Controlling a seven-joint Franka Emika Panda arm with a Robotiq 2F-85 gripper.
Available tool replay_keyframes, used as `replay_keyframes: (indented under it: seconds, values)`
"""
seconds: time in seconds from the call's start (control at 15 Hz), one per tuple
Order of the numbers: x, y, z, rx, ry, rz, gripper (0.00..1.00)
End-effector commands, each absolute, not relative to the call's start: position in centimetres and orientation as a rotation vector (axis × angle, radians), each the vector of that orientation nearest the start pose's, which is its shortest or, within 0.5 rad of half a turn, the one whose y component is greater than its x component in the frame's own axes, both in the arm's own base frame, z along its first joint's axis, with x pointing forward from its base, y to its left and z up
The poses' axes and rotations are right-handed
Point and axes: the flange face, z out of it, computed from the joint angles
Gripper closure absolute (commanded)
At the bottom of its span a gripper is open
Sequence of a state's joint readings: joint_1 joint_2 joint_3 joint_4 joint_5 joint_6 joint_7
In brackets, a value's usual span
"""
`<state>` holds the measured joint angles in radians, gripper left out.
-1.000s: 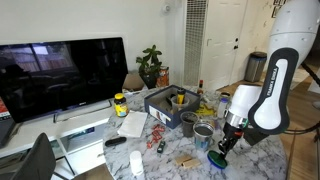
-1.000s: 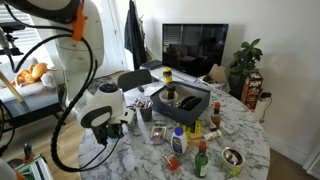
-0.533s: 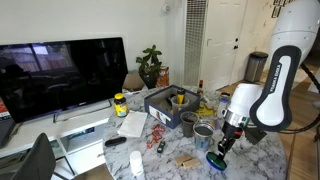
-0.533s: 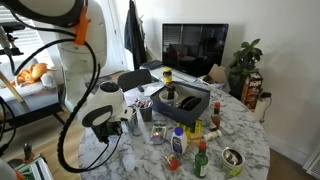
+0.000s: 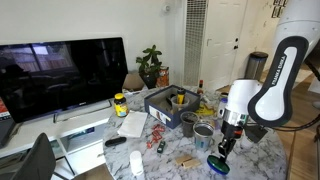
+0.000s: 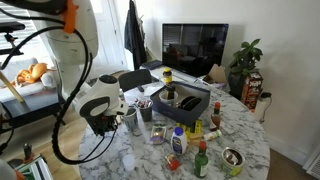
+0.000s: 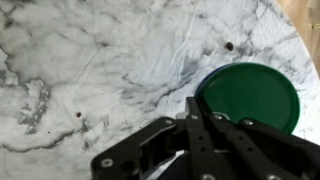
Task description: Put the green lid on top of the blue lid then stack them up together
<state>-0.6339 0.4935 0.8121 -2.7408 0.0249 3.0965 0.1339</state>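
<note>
The green lid [image 7: 250, 95] is held tilted above the white marble table [image 7: 90, 60], close to its rounded edge. My gripper [image 7: 190, 100] is shut, its two black fingers pressed together with the lid's edge between them, and their tips sit at the lid's left rim. In an exterior view the gripper [image 5: 222, 150] points down at the table's near edge, just above the lid [image 5: 217, 164], which looks like a small dark teal disc there. A blue lid shows beneath the green lid. In the exterior view from the far side the arm's white wrist [image 6: 100, 105] covers the gripper.
Two grey metal cups [image 5: 203, 133] [image 5: 188, 122] stand just behind the gripper. A dark tray [image 5: 165, 100] of items, a yellow-lidded jar [image 5: 120, 104] and small bottles [image 6: 200, 160] crowd the table's middle. A television [image 5: 60, 75] stands beyond. The table's edge [image 7: 296, 20] runs near the lid.
The arm's wrist has shifted slightly above the same spot; the gripper stays low and shut on the green lid. Nothing on the table has moved.
</note>
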Motion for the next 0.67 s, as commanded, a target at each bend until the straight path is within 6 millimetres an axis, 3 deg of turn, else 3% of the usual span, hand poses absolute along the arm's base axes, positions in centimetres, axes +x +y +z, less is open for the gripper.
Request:
replay_keyframes:
  seconds: [0.0,0.6]
  values:
    - [36.6,11.7,13.0,-2.798,0.063,0.059,0.97]
    - [36.0,11.5,15.2,-2.843,0.035,0.109,0.99]
